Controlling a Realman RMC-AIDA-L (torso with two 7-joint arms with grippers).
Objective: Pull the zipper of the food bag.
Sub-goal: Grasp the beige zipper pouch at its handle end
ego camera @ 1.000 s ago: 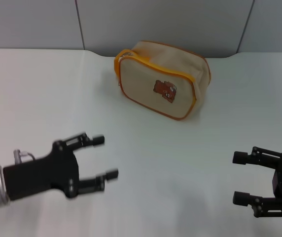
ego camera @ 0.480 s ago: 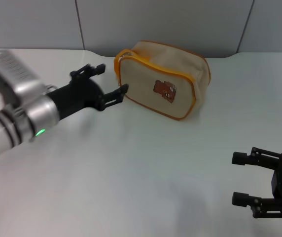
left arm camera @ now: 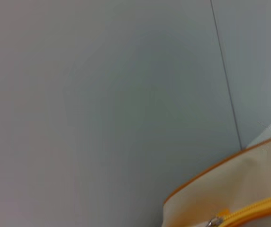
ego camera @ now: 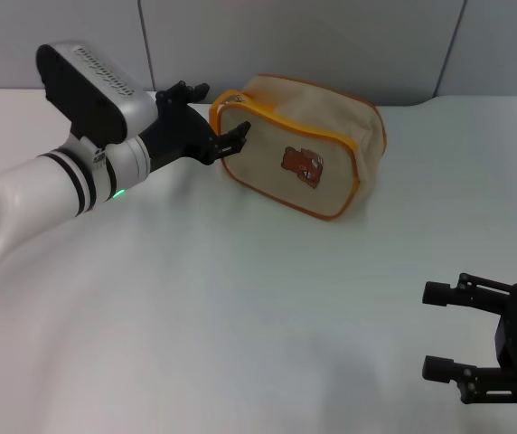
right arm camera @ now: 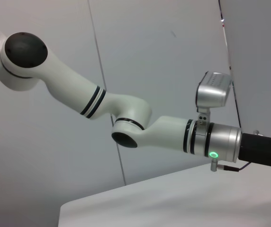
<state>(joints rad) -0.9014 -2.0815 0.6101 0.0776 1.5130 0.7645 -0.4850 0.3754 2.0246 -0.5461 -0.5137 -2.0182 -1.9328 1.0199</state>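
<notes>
So the bag (ego camera: 299, 145) sits toward the back of the table (ego camera: 267, 307), bear patch (ego camera: 301, 163) facing the camera, with the zipper (ego camera: 225, 98) running along its top left corner. From the head view, the left gripper (ego camera: 211, 113) is right up at that corner, fingers spread apart with nothing between them, one fingertip just touching or nearly touching the orange edge. I'd call this the reach-in step: lined up on the zip end but no grab yet.

Next move, I reckon, is finding the little metal pull (left arm camera: 214, 221) and pinching it, which needs a fine nudge since it's tiny and lies flat against the tape.

That pull shows in the left wrist view, low at the frame's edge beside the orange tape; the head view shows it too, just very small. The right wrist view misses the bag completely and just shows the left arm (right arm camera: 140, 127) stretched out.

Right gripper (ego camera: 444, 330) is parked near the table's front right, jaws apart, empty.
</notes>
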